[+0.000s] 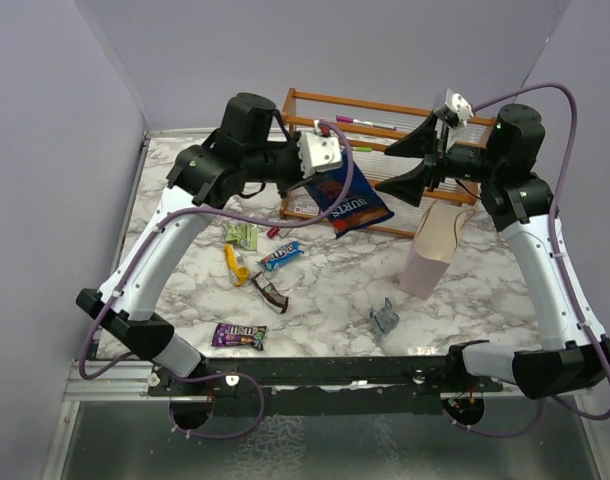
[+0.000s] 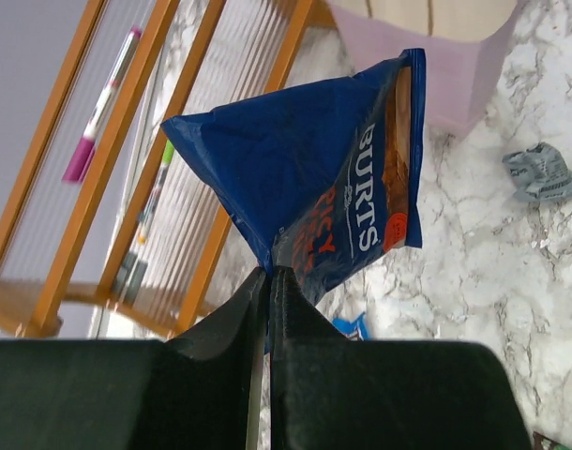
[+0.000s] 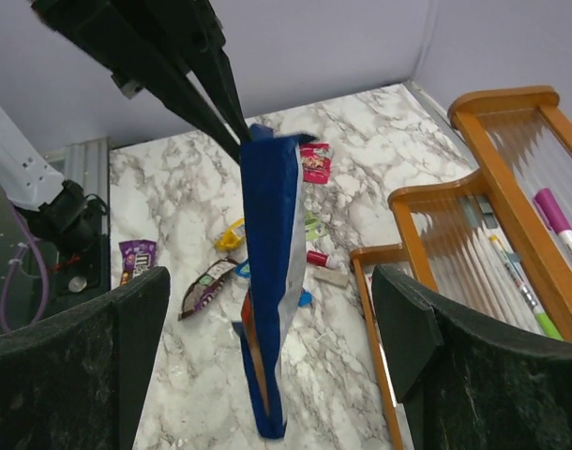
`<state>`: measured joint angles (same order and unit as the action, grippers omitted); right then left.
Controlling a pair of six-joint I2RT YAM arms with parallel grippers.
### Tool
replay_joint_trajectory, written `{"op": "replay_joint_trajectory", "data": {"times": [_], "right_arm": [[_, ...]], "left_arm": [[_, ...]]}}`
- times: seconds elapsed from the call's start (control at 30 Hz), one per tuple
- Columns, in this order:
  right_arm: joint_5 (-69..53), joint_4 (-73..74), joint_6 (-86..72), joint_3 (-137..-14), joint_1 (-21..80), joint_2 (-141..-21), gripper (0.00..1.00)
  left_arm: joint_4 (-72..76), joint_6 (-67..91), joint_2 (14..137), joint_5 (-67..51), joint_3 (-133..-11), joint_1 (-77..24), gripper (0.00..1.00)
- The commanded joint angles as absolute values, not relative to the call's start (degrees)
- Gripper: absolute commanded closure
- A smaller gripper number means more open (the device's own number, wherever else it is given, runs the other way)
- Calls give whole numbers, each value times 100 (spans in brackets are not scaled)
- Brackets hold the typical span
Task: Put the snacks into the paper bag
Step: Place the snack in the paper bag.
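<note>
Left jaws pinch blue foil crisp packet — hanging lengthwise, just left of pale lilac paper bag; right jaws wide, empty.

A wooden rack with ribbed clear shelves stands at twelve o'clock on the marble worktop, a pink-capped marker on top, a tiny red piece toward nine o'clock.

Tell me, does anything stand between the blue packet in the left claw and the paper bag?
Only the open right claw hangs beside the packet, toward the bag. Nothing else visible lies between them.
</note>
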<state>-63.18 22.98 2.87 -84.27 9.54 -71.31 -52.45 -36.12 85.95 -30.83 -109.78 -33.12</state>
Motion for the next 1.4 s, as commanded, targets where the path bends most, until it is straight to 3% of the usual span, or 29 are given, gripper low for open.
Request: {"op": "replay_joint_trajectory", "data": {"times": [0.0, 0.2, 0.3, 0.43, 0.53, 0.6, 0.67, 0.77, 0.8, 0.9, 0.97, 1.13, 1.37], "right_arm": [[-6454, 2069, 35, -8345, 1177, -7374, 11], [-6207, 2088, 103, -8007, 1317, -7344, 17], [-6259, 2071, 61, -7894, 1340, -7325, 28], [-6363, 1934, -123, -7784, 1352, -7323, 55], [-6361, 1913, -240, -7778, 1353, -7326, 86], [-6265, 1932, -242, -7752, 1353, -7243, 98], [-6074, 1960, -193, -7708, 1353, -7086, 99], [-5528, 2096, -121, -7675, 1354, -6790, 99], [-5328, 2128, -116, -7647, 1346, -6666, 99], [-4965, 2245, -91, -7634, 1326, -6316, 99], [-4892, 2333, -125, -7702, 1232, -6159, 99], [-4423, 2462, -373, -7800, 686, -5607, 99], [-3440, 2771, -431, -8047, 19, -4931, 99]], "left_arm": [[-5133, -3986, 8889, -2757, -11492, -3900, 100], [-5073, -4311, 9023, -2463, -11512, -4518, 100], [-5018, -4389, 9018, -2338, -11401, -4647, 100], [-5001, -4433, 9051, -2240, -11343, -4749, 100], [-4976, -4441, 9048, -2161, -11307, -4786, 100], [-4916, -4432, 9017, -2068, -11224, -4791, 100], [-4837, -4394, 8959, -1946, -11121, -4796, 99], [-4631, -4238, 8802, -1733, -10991, -4798, 85], [-4570, -4154, 8749, -1661, -10966, -4794, 79], [-4404, -3895, 8542, -1381, -10902, -4790, 47], [-4314, -3707, 8432, -1225, -10883, -4784, 36], [-4143, -3470, 8176, -967, -10718, -4739, 24], [-3720, -3254, 8001, -655, -10248, -4595, 20]]}}
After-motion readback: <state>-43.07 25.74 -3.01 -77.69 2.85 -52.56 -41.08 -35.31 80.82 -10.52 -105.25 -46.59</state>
